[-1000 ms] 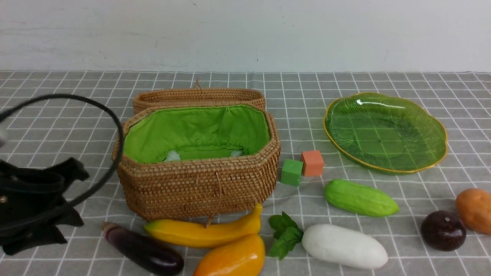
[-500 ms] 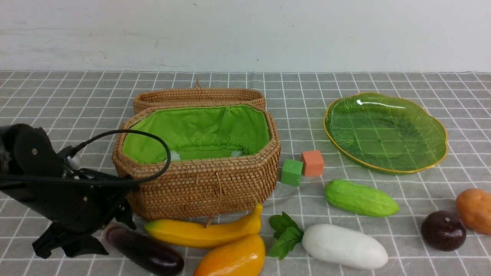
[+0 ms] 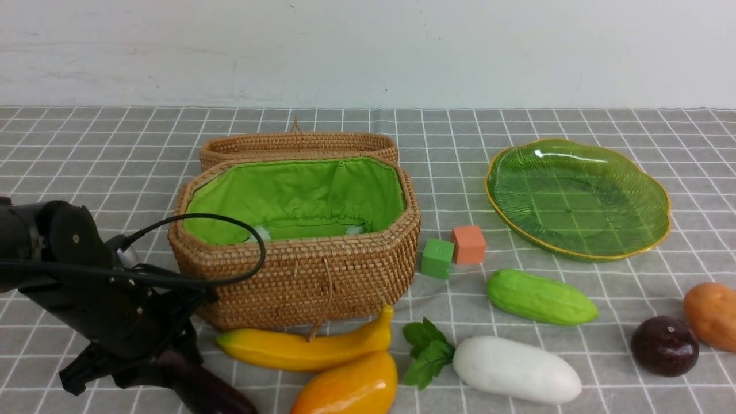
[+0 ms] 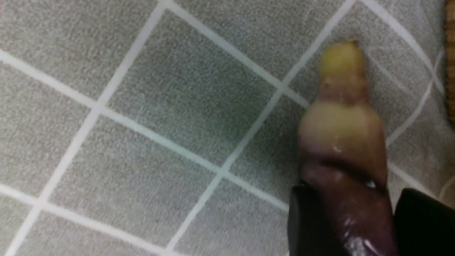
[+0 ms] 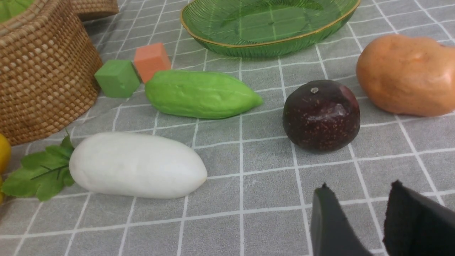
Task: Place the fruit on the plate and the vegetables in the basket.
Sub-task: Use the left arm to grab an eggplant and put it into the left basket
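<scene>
Presently nothing is sorted, as far as I can see. Nearest me, my left end effector (image 4: 355, 192) is down at the counter (image 3: 86, 172) with its fingers bracketing the stem end of the eggplant (image 4: 343, 142), close against its skin on both sides. Whether they have clamped it I cannot tell, and the eggplant lies on the cloth, not lifted. My right end effector (image 5: 359, 186) hangs low with its jaws apart and nothing between them, near the dark round fruit (image 3: 664, 345). Along the front row the mango (image 3: 345, 388), banana (image 3: 305, 348), radish (image 3: 517, 368), that dark fruit and the potato (image 3: 713, 315) all rest on the counter. Just beyond them lies the cucumber (image 3: 540, 297), beside a green cube (image 3: 437, 259) and an orange cube (image 3: 468, 244) that belong to neither group. Farther back, the basket (image 3: 299, 276) stands open and shows none of the vegetables inside, its lid (image 3: 299, 144) lying behind it. The plate (image 3: 575, 201), to the right, is bare. My assessment: first pick under way, with four vegetables and three fruits outstanding.
</scene>
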